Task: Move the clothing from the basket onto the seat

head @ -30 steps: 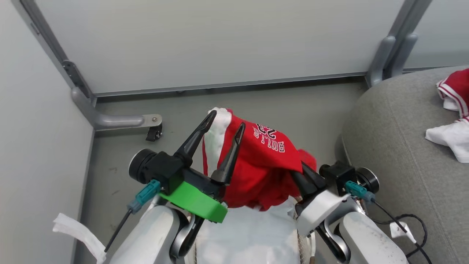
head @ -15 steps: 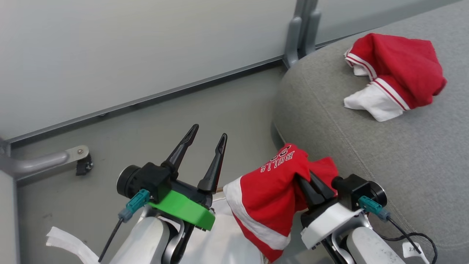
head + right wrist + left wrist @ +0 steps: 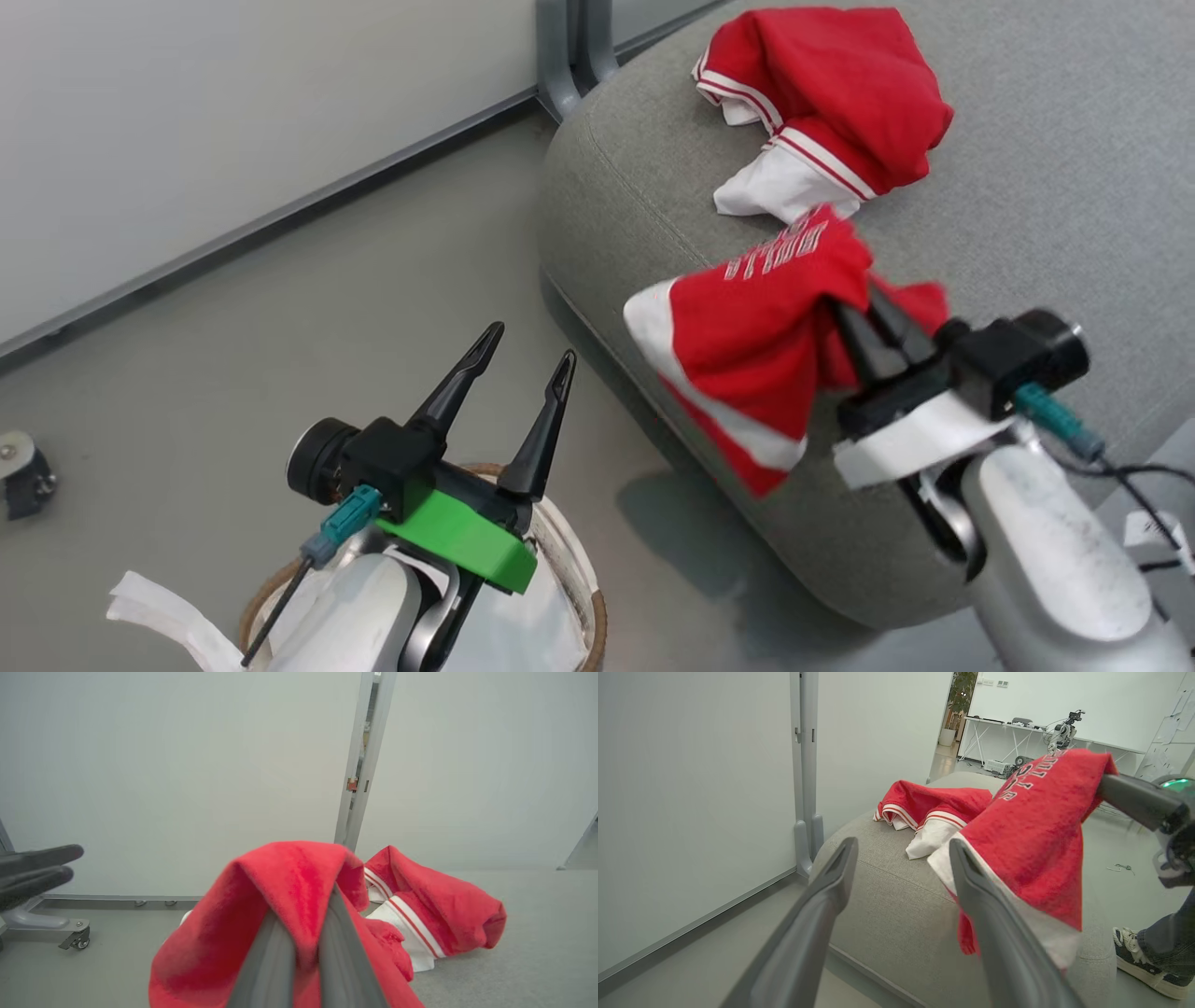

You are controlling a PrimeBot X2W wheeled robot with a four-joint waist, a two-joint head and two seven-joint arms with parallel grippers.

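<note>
A piece of red clothing point(image 3: 747, 345) with a white panel and white lettering hangs from my right gripper point(image 3: 857, 313), which is shut on it. It dangles over the rounded front corner of the grey seat point(image 3: 1027, 187). A second red and white piece of clothing point(image 3: 831, 84) lies crumpled further back on the cushion. My left gripper point(image 3: 530, 343) stands open and holds nothing, above the basket point(image 3: 596, 611), whose brown rim and white liner show under the arm. The right wrist view has the held clothing point(image 3: 289, 877) draped over the shut gripper point(image 3: 306, 933).
Grey partition panels with a metal post point(image 3: 560, 56) stand behind the seat. A caster foot point(image 3: 19, 471) sits on the floor at the far left. A person's shoe point(image 3: 1143, 966) is beside the seat. Black cable point(image 3: 1148, 485) lies at the right.
The camera has swung to the right, bringing the seat into the middle. My right gripper has carried the clothing from above the basket to over the seat's corner. The left gripper stays open.
</note>
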